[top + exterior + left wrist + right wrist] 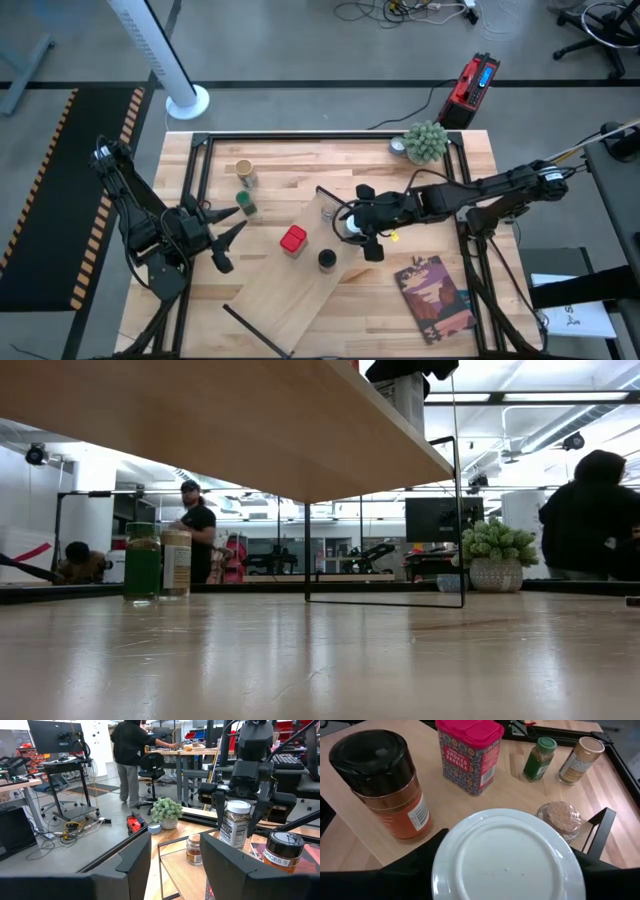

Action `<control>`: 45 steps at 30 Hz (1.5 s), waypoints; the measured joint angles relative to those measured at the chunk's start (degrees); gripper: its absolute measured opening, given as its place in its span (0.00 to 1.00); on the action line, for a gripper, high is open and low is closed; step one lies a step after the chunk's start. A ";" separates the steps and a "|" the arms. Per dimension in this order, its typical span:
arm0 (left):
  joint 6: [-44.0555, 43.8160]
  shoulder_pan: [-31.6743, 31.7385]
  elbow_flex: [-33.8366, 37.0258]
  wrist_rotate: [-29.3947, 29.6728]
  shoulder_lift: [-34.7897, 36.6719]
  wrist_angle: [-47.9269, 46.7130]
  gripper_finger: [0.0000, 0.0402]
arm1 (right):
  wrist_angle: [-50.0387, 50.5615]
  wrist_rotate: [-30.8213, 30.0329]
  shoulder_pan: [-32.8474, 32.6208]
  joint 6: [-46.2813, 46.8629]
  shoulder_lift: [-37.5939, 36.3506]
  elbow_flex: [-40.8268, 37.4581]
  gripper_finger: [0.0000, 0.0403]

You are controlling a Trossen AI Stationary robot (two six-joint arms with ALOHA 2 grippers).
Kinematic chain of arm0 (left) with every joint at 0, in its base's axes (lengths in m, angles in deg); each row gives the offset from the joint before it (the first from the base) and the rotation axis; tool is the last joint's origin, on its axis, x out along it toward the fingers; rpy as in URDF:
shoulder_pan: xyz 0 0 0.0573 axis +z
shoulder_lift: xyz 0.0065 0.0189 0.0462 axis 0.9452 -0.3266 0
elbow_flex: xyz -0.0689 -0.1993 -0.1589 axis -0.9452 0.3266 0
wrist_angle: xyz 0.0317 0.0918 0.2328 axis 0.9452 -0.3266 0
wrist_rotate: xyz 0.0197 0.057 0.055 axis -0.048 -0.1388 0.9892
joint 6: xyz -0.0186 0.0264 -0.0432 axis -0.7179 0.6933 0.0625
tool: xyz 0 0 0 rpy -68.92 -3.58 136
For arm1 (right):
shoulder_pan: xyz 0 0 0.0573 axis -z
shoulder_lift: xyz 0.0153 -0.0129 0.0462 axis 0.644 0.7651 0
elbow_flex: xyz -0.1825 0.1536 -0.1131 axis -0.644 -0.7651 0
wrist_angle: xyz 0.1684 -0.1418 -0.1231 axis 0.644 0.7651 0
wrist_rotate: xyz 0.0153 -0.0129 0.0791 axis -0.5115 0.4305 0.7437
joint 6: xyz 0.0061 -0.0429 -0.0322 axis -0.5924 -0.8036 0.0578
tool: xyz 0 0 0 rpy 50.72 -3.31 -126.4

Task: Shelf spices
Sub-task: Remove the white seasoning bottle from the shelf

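The right gripper (352, 226) is clamped on the white-topped jar (507, 855), its fingers partly apart around the jar's body, and holds it over the upper end of the shelf (300, 290) (the wrist view looks straight down onto the white lid). The shelf lies at a slant across the desk (270, 160), a pale board with a thin black rail at each short end. On it stand the red squarish jar (292, 240) and the black-topped jar (327, 260), close to each other near the board's middle, and the clear glass jar (327, 212) stands at its upper end just beside the held jar. The green-topped jar (246, 205) and the tan-topped jar (244, 173) stand off the shelf on the bare desk, near each other. The left gripper (232, 228) hangs near the desk's left side with its fingers partly open, holding nothing.
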 joint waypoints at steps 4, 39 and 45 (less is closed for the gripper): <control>0.00 0.00 0.00 0.00 0.00 0.00 0.40 | 3.15 -0.14 0.00 -0.72 -0.10 2.22 0.56; 0.00 0.00 0.02 -1.12 -0.17 0.20 0.39 | 2.18 -16.44 -0.13 14.63 -29.08 -26.13 0.56; 0.00 0.00 0.02 -1.12 -0.17 0.20 0.40 | -3.67 -17.23 -0.01 18.67 -29.90 -34.26 0.56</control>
